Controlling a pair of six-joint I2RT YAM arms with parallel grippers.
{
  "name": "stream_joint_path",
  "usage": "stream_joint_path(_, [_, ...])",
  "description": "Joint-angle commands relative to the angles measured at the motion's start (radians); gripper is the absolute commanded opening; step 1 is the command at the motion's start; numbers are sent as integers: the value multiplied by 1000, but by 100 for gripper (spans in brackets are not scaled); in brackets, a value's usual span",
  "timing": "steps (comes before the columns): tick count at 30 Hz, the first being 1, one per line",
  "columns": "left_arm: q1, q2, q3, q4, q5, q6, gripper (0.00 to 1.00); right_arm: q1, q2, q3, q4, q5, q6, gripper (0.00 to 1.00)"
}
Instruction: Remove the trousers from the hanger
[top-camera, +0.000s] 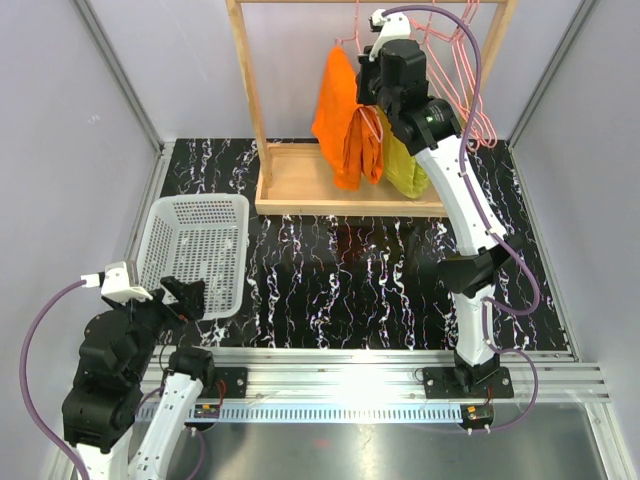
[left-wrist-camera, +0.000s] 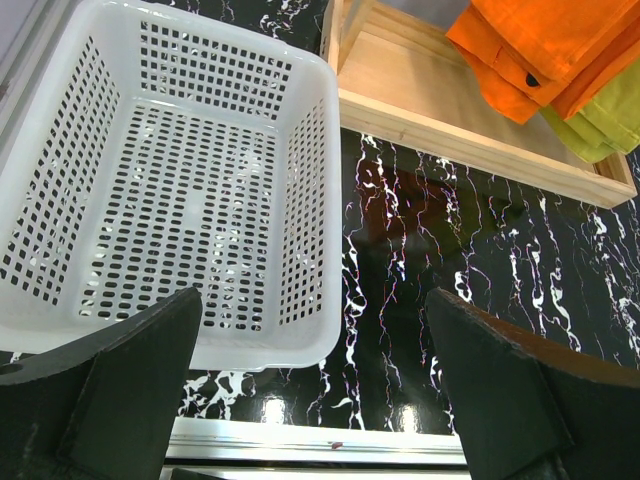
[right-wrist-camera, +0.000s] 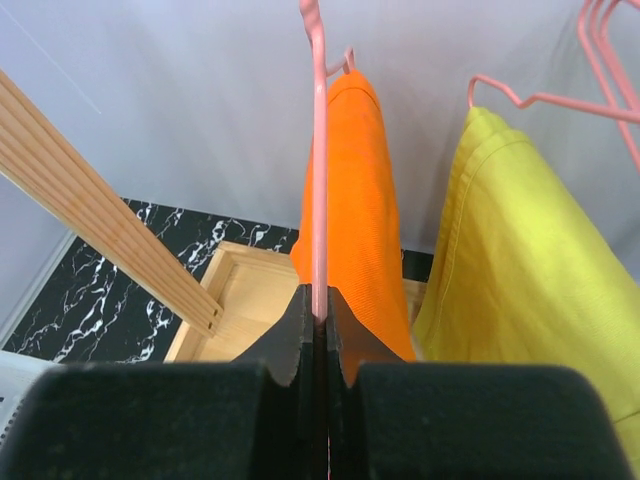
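Against pale walls (top-camera: 180, 70), my right gripper (right-wrist-camera: 320, 318) pinches the hanger (right-wrist-camera: 319, 150) draped with the trousers (right-wrist-camera: 360, 200) on the wooden rack (top-camera: 247, 70), soft, light cloth I judge best pulled by its lower edge, my left gripper (left-wrist-camera: 312, 300) spread idle.

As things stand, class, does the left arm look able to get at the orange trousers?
Probably not easily: the left end effector hovers open by the white basket, far from the trousers on the rack, where the right end effector grips the hanger.
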Motion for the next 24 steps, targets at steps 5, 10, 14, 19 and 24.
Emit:
stream_joint_path(5, [4,17,15,32,39,23,99,-9,-128,42,285,3,-11,0])
stream_joint_path(10, [4,17,15,32,41,23,99,-9,-154,28,301,-9,9,0])
stream_joint_path(14, [4,14,15,32,39,23,99,-9,-162,25,323,-15,16,0])
stream_joint_path(19, [4,12,15,32,38,23,99,-8,-183,18,331,-34,24,0])
stream_joint_path(24, [6,12,15,30,36,23,99,-8,-212,-5,321,-49,42,0])
